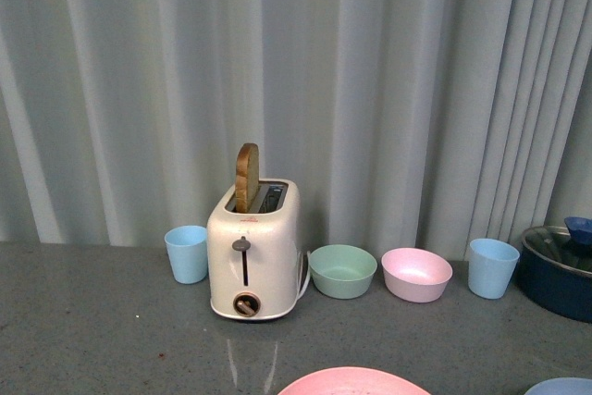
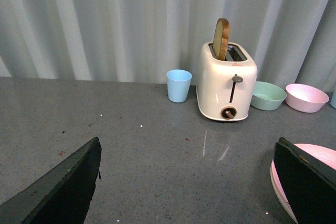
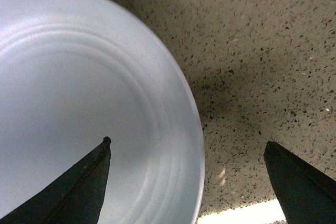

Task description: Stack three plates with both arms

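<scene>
The pink plate (image 1: 352, 382) lies at the front edge of the front view, and the light blue plate (image 1: 561, 387) peeks in at the lower right corner. In the left wrist view my left gripper (image 2: 186, 182) hangs open over bare counter, its one finger just in front of the pink plate (image 2: 321, 157). My right gripper (image 3: 186, 182) is open close above the light blue plate (image 3: 89, 108), straddling its rim: one finger over the plate, the other over the speckled counter. The cream plate is mostly hidden under the pink plate.
A cream toaster (image 1: 253, 250) with a bread slice (image 1: 247, 177) stands mid-counter before the curtain. Beside it are a light blue cup (image 1: 187, 253), a green bowl (image 1: 342, 270), a pink bowl (image 1: 416, 274), another blue cup (image 1: 491, 267) and a dark pot (image 1: 560, 270).
</scene>
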You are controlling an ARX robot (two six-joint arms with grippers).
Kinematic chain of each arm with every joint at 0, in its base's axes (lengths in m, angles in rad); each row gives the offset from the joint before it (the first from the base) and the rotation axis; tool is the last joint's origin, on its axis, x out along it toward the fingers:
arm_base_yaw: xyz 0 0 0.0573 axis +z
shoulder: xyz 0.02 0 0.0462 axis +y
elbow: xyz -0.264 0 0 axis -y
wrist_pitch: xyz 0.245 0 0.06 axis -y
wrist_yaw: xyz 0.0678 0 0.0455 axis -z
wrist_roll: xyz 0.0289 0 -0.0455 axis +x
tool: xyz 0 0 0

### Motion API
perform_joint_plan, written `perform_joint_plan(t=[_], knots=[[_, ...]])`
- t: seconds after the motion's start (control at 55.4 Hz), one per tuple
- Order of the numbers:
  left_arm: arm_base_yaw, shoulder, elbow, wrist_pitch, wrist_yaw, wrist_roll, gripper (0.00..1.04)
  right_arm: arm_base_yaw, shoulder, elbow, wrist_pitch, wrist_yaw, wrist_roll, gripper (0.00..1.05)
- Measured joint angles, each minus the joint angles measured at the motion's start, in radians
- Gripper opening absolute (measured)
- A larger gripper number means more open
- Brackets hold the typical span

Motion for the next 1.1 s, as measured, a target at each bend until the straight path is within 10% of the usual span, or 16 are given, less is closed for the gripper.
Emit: perform_joint_plan(t=[0.415, 0.903, 1.102], knots=[[0.000, 0.000, 0.000, 0.000, 0.000, 0.000, 0.98, -0.002, 0.082, 0.011, 0.016, -0.031, -0.013, 0.87], [0.000, 0.000, 0.000, 0.000, 0.000, 0.000, 0.98, -0.013, 0.114, -0.007, 0.055, -0.046, 0.010, 0.09], [0.000, 0.000, 0.000, 0.000, 0.000, 0.000, 0.98, -0.023, 0.089, -0.006, 0.053, -0.074, 0.027, 0.03]])
